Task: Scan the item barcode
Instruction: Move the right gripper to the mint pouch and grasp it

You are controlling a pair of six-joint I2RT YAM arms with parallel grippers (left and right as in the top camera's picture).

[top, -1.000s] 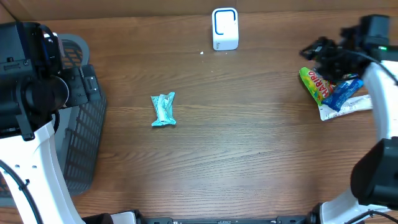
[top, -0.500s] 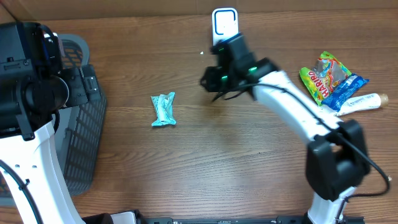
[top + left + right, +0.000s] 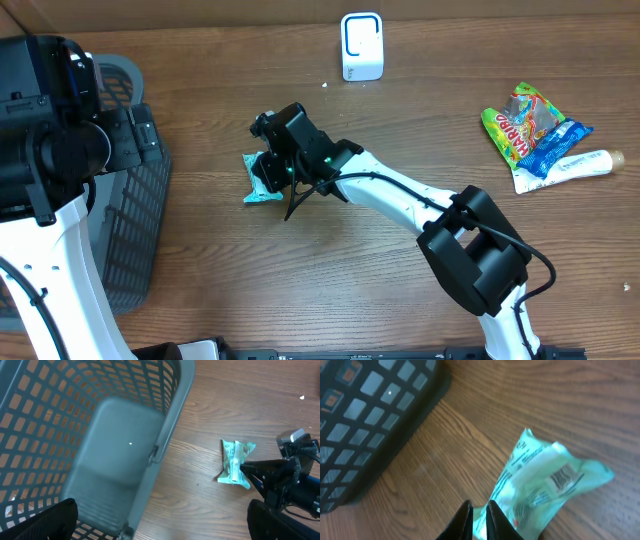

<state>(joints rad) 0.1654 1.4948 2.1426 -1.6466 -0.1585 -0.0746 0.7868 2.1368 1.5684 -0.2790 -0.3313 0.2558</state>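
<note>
Wooden table (image 3: 200, 290), right pincer (image 3: 479, 517) nipping teal packet (image 3: 545, 485) edge (barcode (image 3: 563, 477) up), left pincer (image 3: 162, 521) wide

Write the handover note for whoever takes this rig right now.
Left gripper: open, empty, above the basket.
Right gripper: shut on one end of the teal packet, which lies on the table near the basket, barcode up.
Scanner: at the table's far edge.
Done: packet gripped. Left: lift it, show the barcode to the scanner.
</note>
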